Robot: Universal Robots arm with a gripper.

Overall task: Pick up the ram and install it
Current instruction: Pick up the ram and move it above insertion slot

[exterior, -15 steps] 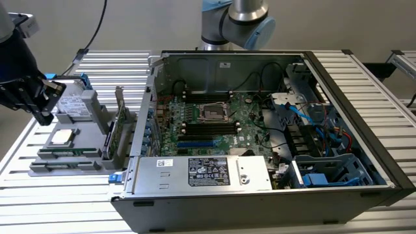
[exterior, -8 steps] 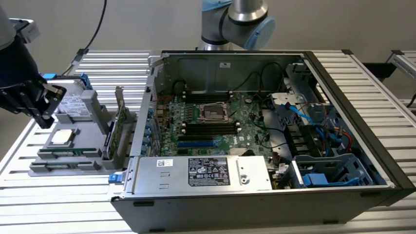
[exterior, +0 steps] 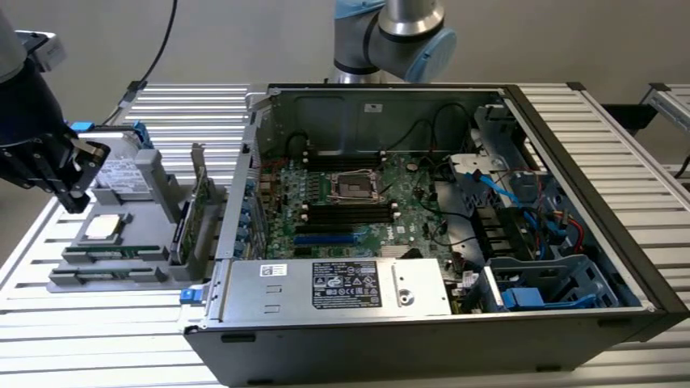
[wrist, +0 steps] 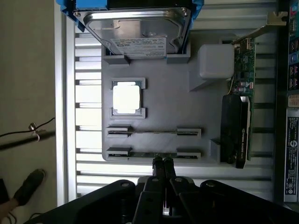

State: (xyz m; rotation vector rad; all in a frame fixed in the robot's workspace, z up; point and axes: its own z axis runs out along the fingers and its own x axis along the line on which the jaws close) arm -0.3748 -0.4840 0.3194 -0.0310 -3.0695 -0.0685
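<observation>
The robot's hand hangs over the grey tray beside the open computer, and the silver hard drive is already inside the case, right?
Not quite. The hard drive is not inside the case; it sits in the grey tray, as the wrist view shows. The gripper does hang over that tray, by the ram, beside the open computer.

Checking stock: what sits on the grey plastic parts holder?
A blue-clipped silver hard drive, a square silver processor, a thin green ram stick, a second ram stick, a green expansion card. Their undersides are hidden.
</observation>
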